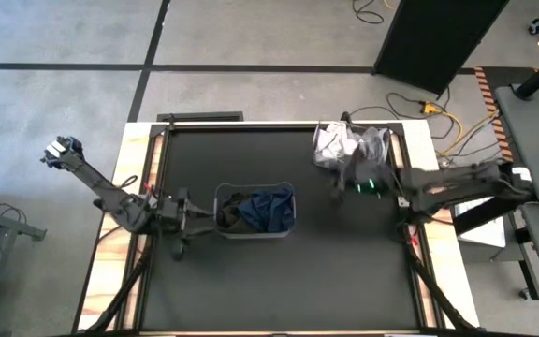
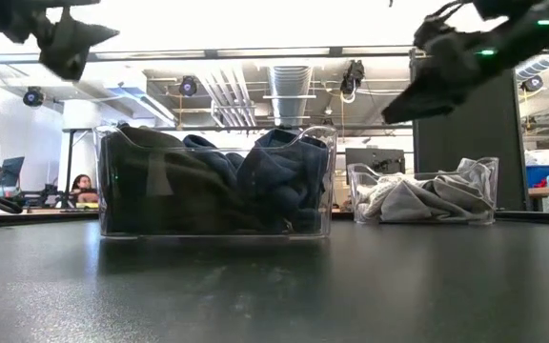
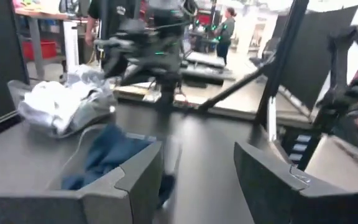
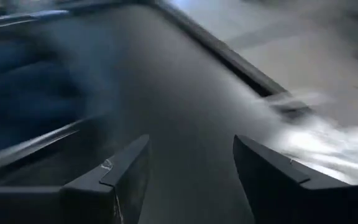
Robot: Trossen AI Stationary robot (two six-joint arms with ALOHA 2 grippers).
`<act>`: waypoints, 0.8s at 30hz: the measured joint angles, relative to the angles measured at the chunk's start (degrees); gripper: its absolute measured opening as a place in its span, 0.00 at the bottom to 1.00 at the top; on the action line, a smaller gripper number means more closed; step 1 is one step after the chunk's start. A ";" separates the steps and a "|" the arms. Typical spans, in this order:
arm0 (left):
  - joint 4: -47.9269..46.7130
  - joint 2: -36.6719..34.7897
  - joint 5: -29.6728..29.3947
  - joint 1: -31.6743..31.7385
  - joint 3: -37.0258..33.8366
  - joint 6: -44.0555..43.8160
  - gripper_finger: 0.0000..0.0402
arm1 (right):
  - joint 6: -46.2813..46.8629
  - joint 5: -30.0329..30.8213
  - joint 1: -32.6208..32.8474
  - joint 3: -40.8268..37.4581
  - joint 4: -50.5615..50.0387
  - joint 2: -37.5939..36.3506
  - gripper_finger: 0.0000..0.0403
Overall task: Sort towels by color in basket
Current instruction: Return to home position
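Both arms hover raised (well apart), left claw and right claw each spread.

The bright ceiling of the room behind is flooding the low view from the back, bleaching the upper band to white and turning both arms into dark silhouettes. The black tabletop is giving back a dull sheen in front of the clear bin, whose rims are glinting. From above, light is falling evenly and the arms are casting only faint shadows. A green lamp is glowing on the right arm. Ahead of the left gripper, beyond its fingers, the far room is glowing, and the light grey towels are gleaming. Beyond the right gripper, past one finger, the light towels are showing as a bright blur.
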 joint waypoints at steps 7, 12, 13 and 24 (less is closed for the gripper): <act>11.00 -2.38 -0.23 0.75 -10.48 -2.57 0.46 | -3.27 2.06 16.41 -8.68 6.75 -2.70 0.54; 16.33 -2.64 -0.28 2.94 -14.08 -2.28 0.46 | 5.49 1.51 18.61 -9.07 5.08 -1.72 0.54; 16.32 -2.76 -0.28 3.71 -14.17 -2.27 0.46 | 3.92 0.72 18.43 -9.07 5.10 -1.72 0.54; 4.30 -15.16 0.34 7.37 -13.38 1.11 0.46 | -8.68 -0.24 17.26 -8.79 2.16 -15.44 0.54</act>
